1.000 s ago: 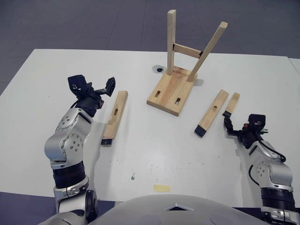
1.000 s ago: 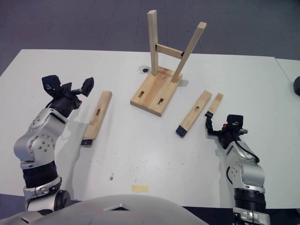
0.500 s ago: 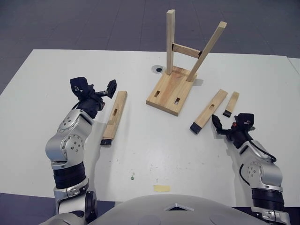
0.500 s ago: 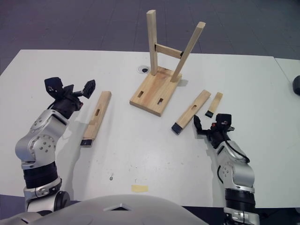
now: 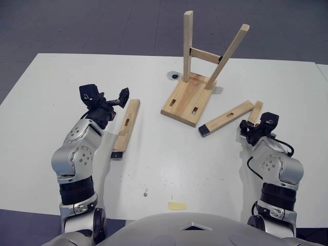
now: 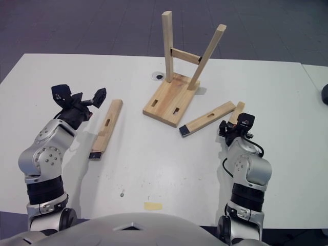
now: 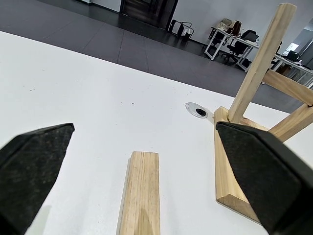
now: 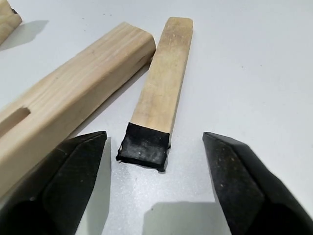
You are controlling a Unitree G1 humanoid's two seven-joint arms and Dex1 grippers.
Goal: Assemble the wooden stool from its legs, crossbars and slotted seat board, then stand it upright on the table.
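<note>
One white table (image 5: 154, 169) carries everything. Upper centre, the board (image 5: 187, 100) lies flat with two legs (image 5: 187, 43) standing in it, joined by a crossbar (image 5: 205, 55). Mid-left, the left leg (image 5: 126, 125) lies beside the left gripper (image 5: 105, 94), whose fingers are apart. Mid-right lie the right leg (image 5: 228, 118) and short bar (image 5: 254, 112). The right gripper (image 8: 154, 139), fingers apart, sits at the bar's black end.

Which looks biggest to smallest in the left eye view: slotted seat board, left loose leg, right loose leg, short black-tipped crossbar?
1. Flat pale wooden slotted seat board.
2. Loose slotted wooden leg on the left and loose slotted wooden leg on the right: alike, no ranking.
3. Short black-tipped wooden crossbar.
</note>
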